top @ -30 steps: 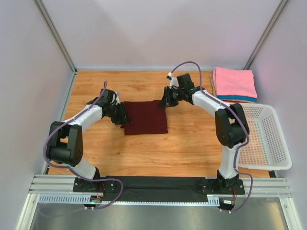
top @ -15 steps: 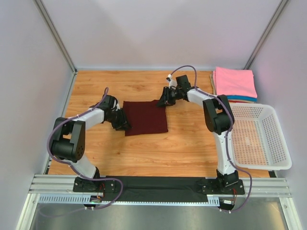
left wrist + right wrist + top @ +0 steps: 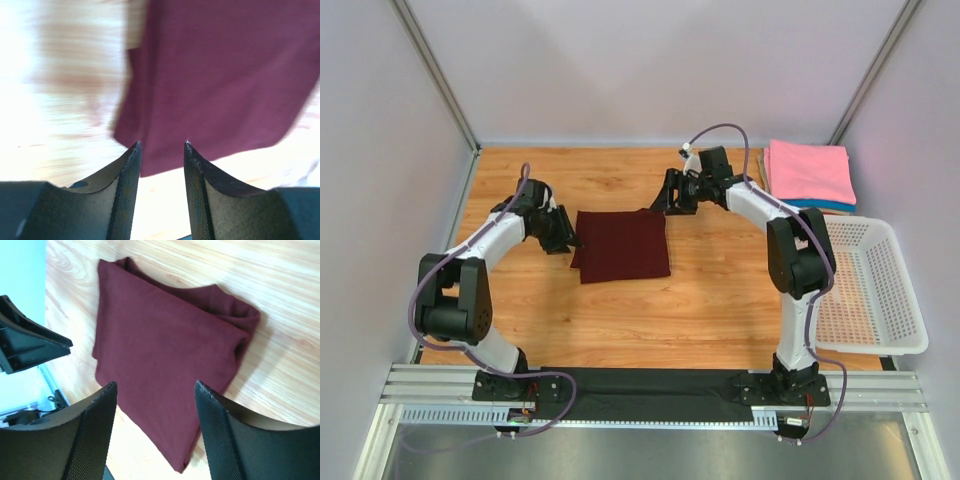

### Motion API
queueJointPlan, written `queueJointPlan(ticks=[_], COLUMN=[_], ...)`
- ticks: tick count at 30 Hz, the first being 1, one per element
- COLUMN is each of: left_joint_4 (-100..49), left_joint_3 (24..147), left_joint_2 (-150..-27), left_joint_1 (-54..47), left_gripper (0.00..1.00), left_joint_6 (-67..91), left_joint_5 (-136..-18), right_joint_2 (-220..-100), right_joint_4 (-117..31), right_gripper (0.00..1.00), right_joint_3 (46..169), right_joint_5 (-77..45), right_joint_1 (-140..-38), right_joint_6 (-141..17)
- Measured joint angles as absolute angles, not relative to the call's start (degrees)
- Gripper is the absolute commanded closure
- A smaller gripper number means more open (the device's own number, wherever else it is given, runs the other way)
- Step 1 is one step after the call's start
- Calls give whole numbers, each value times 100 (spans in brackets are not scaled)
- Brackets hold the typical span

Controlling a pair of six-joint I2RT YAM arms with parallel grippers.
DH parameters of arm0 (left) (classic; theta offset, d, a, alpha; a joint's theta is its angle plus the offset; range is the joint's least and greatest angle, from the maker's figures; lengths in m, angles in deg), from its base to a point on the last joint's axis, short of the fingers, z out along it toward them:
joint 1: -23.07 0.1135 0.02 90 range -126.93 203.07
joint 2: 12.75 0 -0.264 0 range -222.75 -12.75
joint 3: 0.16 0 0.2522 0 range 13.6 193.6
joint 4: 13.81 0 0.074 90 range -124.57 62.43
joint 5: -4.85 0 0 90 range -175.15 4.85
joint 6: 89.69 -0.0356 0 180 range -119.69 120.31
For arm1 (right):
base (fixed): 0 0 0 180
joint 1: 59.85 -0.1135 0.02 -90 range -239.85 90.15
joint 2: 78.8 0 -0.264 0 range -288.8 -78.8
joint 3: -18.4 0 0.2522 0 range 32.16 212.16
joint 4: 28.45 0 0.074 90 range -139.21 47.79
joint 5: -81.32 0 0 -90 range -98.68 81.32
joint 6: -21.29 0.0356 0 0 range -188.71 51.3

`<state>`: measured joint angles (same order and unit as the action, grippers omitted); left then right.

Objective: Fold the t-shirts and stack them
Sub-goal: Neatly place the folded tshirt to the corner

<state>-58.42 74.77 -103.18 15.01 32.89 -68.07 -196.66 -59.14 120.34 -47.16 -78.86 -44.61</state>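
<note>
Dark maroon folded t-shirt [image 3: 623, 245] flat mid wooden worktop [image 3: 720, 290]. Left gripper [image 3: 563, 237] at its 9 o'clock edge, jaws partly parted, empty. Right gripper [image 3: 664, 203] at 1 o'clock corner, jaws spread wide, empty. Pink-topped folded t-shirt stack [image 3: 808, 175] at 2 o'clock.

No writing can be read, even on the maroon t-shirt [image 3: 623, 245] (left wrist view blurred).

I see the folded t-shirt [image 3: 623, 245] lying mid-desk [image 3: 710, 300]. My left end effector [image 3: 565, 240] is just beside its left edge and my right end effector [image 3: 670, 197] by its far right corner. The stack of t-shirts [image 3: 808, 175] sits in the far right corner, with the basket [image 3: 910, 300] in front of it.
</note>
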Motion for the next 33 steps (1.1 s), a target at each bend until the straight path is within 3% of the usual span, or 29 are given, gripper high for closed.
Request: queueJointPlan(ticks=[9,12,13,14,17,18,20,24,26,33], left_joint_4=[-5698,-5589,-5538,-5492,-5388,-5366,-5366,-5624,-5818,-6107], left_joint_3=[7254,7114,7081,7048,7011,7004,7000,7046,7090,7391], left_joint_2=[-11225,-11243,-11243,-11245,-11302,-11323,-11339,-11334,-11288,-11155], left_joint_1=[1665,1663,1663,1663,1665,1670,1672,1674,1672,1674], left_gripper=[58,68,77,80,84,82,66,55,45,43], left_joint_6=[3208,3221,3221,3256,3302,3328,3358,3415,3391,3236], left_joint_5=[-6474,-6352,-6306,-6251,-6061,-5989,-5915,-5980,-6122,-6568], right_joint_2=[-19718,-19801,-19821,-19845,-19885,-19887,-19887,-19869,-19850,-19828], right_joint_4=[-6233,-6174,-6119,-6067,-5951,-5912,-5809,-5643,-5569,-5516], right_gripper=[34,34,35,35,35,35,34,34,34,34], right_joint_3=[11685,11591,11530,11464,11254,11202,11169,11071,11020,10977], right_joint_5=[-4206,-4220,-4241,-4272,-4346,-4407,-4453,-4519,-4539,-4563], right_joint_1=[-7888,-7890,-7890,-7890,-7892,-7892,-7892,-7897,-7897,-7901], right_joint_6=[-4564,-4568,-4566,-4564,-4561,-4557,-4555,-4559,-4557,-4559])
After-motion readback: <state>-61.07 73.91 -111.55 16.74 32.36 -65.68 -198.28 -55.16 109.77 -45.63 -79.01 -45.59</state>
